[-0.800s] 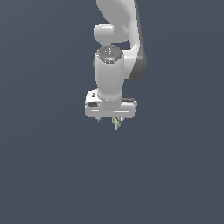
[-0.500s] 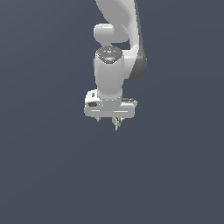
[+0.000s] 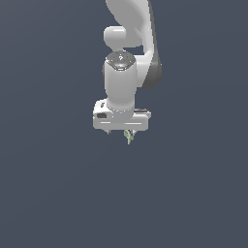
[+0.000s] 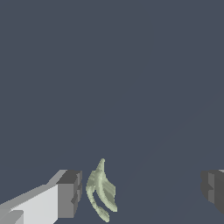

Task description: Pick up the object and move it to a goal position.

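Note:
The object (image 4: 101, 192) is a tiny pale yellow-green, slender pointed thing. In the wrist view it sits between my two dark finger pads, close beside one pad (image 4: 70, 194) and far from the other pad (image 4: 213, 190). My gripper (image 4: 141, 192) is open, with its jaws wide apart and not closed on the object. In the exterior view the white gripper (image 3: 121, 131) hangs straight down from the arm, and the object (image 3: 129, 137) peeks out just below the hand, toward the exterior view's right. Whether the object touches the near pad I cannot tell.
A plain dark grey-blue surface (image 3: 58, 193) fills both views. The white arm (image 3: 128, 29) rises out of the exterior view at the top.

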Robot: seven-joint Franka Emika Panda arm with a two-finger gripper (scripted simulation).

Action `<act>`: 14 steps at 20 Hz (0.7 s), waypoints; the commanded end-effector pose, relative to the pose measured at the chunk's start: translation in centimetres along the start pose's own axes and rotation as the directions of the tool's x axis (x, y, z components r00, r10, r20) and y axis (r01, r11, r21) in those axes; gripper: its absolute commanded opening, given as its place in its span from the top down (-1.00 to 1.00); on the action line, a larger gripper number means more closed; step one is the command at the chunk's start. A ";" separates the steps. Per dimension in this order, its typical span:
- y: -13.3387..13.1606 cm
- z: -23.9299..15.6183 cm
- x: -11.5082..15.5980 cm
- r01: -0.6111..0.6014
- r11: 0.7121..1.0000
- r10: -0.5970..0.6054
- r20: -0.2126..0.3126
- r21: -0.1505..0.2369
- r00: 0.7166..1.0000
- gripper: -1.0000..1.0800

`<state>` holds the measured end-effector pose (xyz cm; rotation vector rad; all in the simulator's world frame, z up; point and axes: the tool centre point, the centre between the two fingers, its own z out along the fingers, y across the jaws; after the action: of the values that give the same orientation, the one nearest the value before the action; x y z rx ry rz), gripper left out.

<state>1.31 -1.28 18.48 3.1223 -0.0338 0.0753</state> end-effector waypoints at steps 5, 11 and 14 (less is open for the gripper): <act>-0.7 1.6 -1.3 0.059 0.998 -0.059 0.008 0.003 0.998 -0.92; -1.9 4.4 -4.0 0.170 0.985 -0.171 0.021 0.011 0.985 -0.92; -2.7 6.0 -5.8 0.237 0.971 -0.238 0.028 0.018 0.971 -0.92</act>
<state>-3.30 1.04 12.95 3.1175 0.2873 0.0320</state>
